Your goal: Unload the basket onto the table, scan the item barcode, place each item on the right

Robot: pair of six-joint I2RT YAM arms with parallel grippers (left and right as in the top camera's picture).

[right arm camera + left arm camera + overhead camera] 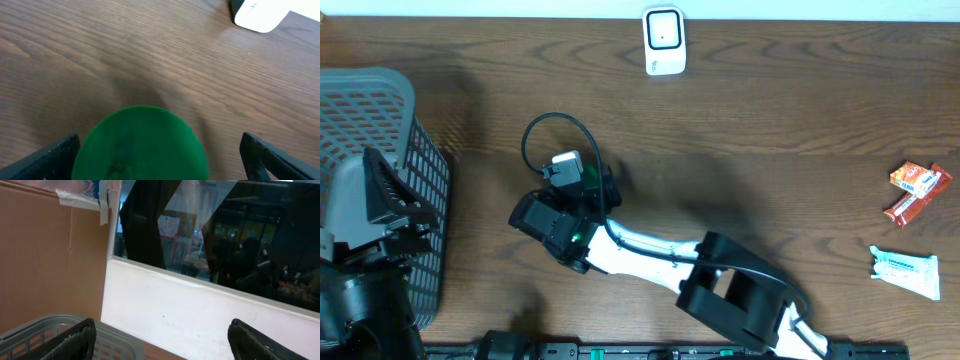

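The right gripper [160, 137] hangs low over the wood-grain table [770, 110], near its middle. Its two dark, ribbed fingers [52, 157] are spread wide on either side of the green item [142, 150]. This shows as a smooth, matte, round top. Only the top shows, so whether it is a can, a jar or a lid cannot be told, and no barcode shows on it. There is clear table between the item and the right-hand finger, so the claw is open and not gripping. On the other side the item's edge overlaps the finger in this view.

The scanner [663, 40], a white rounded-rectangle block with a dark window, stands at the far edge of the table, well apart from the item. A black cable [535, 135] loops above the wrist.

The left gripper [162, 324] sits over the grey plastic lattice basket [430, 190] at the table's left end. Its fingers are parted with nothing between them (open as well).

At the right edge lie glossy orange and red wrappers [918, 190] and a flat white sachet [905, 272].
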